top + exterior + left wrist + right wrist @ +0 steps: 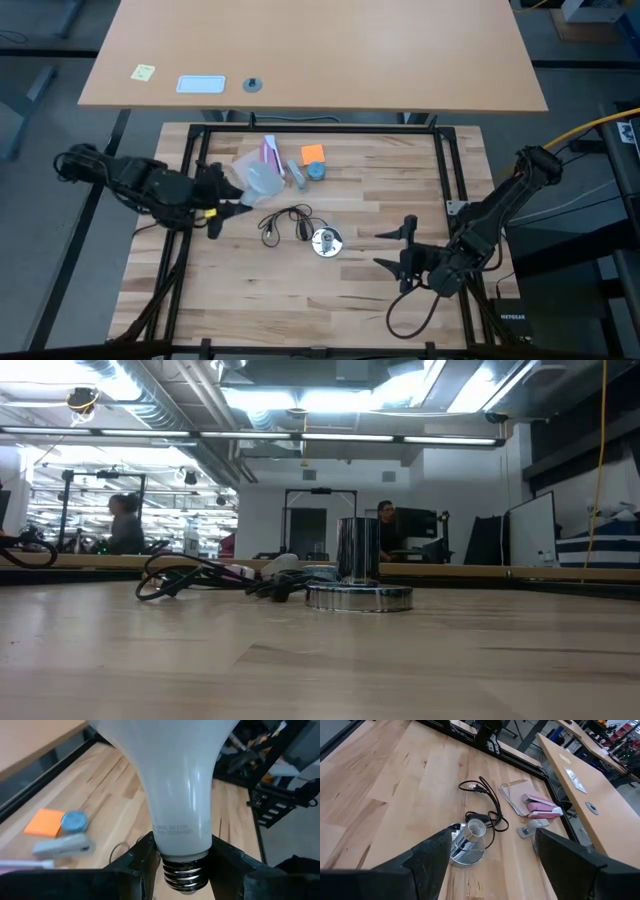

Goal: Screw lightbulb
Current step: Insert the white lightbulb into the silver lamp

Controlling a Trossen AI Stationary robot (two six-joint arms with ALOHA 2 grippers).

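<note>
My left gripper (232, 192) is at the table's left and is shut on the lightbulb (257, 177), a frosted white globe with a pale neck and a silver screw base (184, 875). The round silver socket (326, 241) stands upright on the table's middle, and its thin black cord (285, 222) lies coiled beside it. The socket also shows in the low view (358, 578) and the right wrist view (467, 840). My right gripper (398, 250) is open and empty, to the right of the socket, with its fingers pointing toward it. My left gripper pinches the bulb's pale neck (182, 837) between its two fingers (147, 857), just above the screw base. The fingers come level from the table's left. The globe points away from the gripper, and the screw base sits back between the fingers. The bulb appears to be off the table.
An orange sticky note (313, 153), a small blue-grey round piece (317, 171), a pink stapler (270, 152) and a notepad (515, 795) lie at the far middle. A black frame (320, 128) borders the table. People show in the room behind (125, 525).
</note>
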